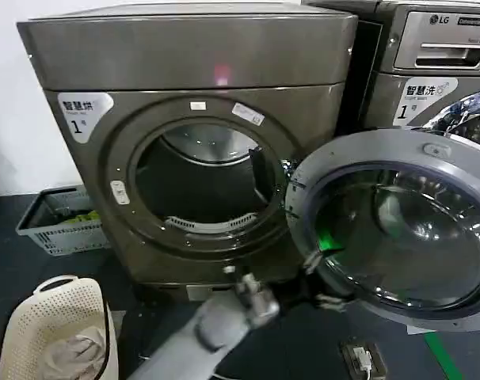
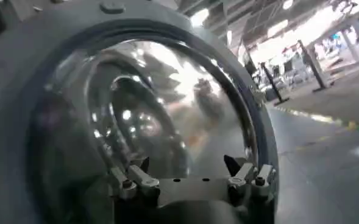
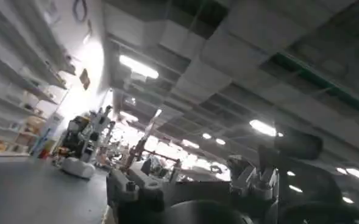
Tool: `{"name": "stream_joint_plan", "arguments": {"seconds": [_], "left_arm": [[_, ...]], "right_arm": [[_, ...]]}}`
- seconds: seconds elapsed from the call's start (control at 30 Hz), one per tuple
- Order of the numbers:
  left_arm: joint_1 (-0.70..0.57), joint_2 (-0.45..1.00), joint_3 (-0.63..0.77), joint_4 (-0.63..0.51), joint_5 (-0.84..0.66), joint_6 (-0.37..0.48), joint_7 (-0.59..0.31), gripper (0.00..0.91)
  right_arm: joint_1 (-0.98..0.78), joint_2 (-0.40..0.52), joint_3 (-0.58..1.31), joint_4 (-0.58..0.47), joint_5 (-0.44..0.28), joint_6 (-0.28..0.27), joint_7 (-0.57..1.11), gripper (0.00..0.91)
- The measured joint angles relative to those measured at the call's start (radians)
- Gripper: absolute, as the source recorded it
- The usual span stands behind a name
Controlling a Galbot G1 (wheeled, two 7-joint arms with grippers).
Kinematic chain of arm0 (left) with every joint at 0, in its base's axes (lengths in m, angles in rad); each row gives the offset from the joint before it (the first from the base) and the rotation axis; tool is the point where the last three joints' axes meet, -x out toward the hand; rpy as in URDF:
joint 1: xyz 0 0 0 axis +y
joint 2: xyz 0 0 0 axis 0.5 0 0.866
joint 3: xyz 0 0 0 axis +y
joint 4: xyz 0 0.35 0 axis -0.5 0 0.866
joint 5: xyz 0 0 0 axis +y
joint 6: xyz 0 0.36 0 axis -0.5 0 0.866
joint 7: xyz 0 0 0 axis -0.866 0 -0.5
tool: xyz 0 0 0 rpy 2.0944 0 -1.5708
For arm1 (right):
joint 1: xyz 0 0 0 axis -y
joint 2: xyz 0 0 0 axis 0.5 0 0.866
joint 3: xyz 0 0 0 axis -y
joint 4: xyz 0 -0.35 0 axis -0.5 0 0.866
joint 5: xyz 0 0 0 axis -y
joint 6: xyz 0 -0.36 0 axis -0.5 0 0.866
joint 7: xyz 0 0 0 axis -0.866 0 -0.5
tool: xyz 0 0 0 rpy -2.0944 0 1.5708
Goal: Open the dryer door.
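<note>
The dryer (image 1: 184, 55) stands at the left with its drum opening (image 1: 204, 178) uncovered. The dryer door (image 1: 382, 146) is swung wide open to the right, its grey inner face and dark glass turned toward me. My left arm reaches up from below. My left gripper (image 1: 325, 279) is at the door's lower left rim, beside the hinge side. In the left wrist view the left gripper (image 2: 188, 167) is open, close against the door glass (image 2: 149, 115), with nothing between its fingers. My right gripper (image 3: 191, 167) is open and points toward the ceiling, away from the dryer.
An LG machine (image 1: 430, 47) stands right behind the open door. On the floor at the left are a grey crate (image 1: 62, 222) and a cream laundry basket (image 1: 58, 324). A small device (image 1: 360, 358) and green tape (image 1: 442, 352) lie below the door.
</note>
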Motion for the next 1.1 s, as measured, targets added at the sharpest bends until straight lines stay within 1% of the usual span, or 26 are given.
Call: {"name": "stream_joint_plan", "arguments": {"seconds": [0.1, 0.2, 0.3, 0.37, 0.43, 0.53, 0.6, 0.7, 0.8, 0.9, 0.93, 1.03, 1.1], "left_arm": [[0.054, 0.1, -0.055, -0.069, 0.035, -0.023, 0.0, 0.907], [0.118, 0.198, -0.13, -0.128, 0.043, -0.035, -0.002, 0.907], [0.183, 0.305, -0.216, -0.186, 0.085, -0.061, 0.0, 0.907], [0.23, 0.378, -0.283, -0.221, 0.122, -0.077, 0.002, 0.907], [0.284, 0.455, -0.354, -0.246, 0.17, -0.096, 0.001, 0.907], [0.377, 0.563, -0.468, -0.267, 0.241, -0.139, -0.011, 0.907], [0.436, 0.626, -0.534, -0.266, 0.31, -0.188, -0.011, 0.907], [0.512, 0.712, -0.627, -0.238, 0.48, -0.288, -0.011, 0.907], [0.557, 0.766, -0.692, -0.205, 0.646, -0.408, -0.012, 0.907], [0.602, 0.803, -0.76, -0.177, 0.817, -0.56, -0.009, 0.907], [0.614, 0.808, -0.785, -0.165, 0.872, -0.61, 0.008, 0.907], [0.651, 0.82, -0.858, -0.142, 1.027, -0.68, 0.024, 0.907], [0.679, 0.829, -0.913, -0.127, 1.135, -0.697, 0.032, 0.907]], "right_arm": [[0.0, -0.018, -0.01, -0.025, 0.001, 0.018, -0.001, 0.907], [0.002, -0.031, -0.019, -0.028, 0.003, 0.011, -0.001, 0.907], [0.003, -0.045, -0.033, -0.032, 0.008, -0.001, -0.002, 0.907], [0.005, -0.052, -0.045, -0.03, 0.036, -0.009, -0.011, 0.907], [0.006, -0.05, -0.06, -0.017, 0.086, -0.046, -0.028, 0.907], [0.012, -0.047, -0.085, 0.002, 0.135, -0.063, -0.035, 0.907], [0.02, -0.051, -0.099, 0.009, 0.144, -0.072, -0.036, 0.907], [0.032, -0.056, -0.121, 0.014, 0.179, -0.076, -0.04, 0.907], [0.036, -0.055, -0.134, 0.009, 0.215, -0.074, -0.051, 0.907], [0.036, -0.046, -0.142, 0.003, 0.238, -0.072, -0.057, 0.907], [0.036, -0.044, -0.144, 0.003, 0.241, -0.071, -0.058, 0.907], [0.038, -0.043, -0.147, 0.007, 0.241, -0.071, -0.059, 0.907], [0.039, -0.042, -0.146, 0.009, 0.241, -0.071, -0.059, 0.907]]}}
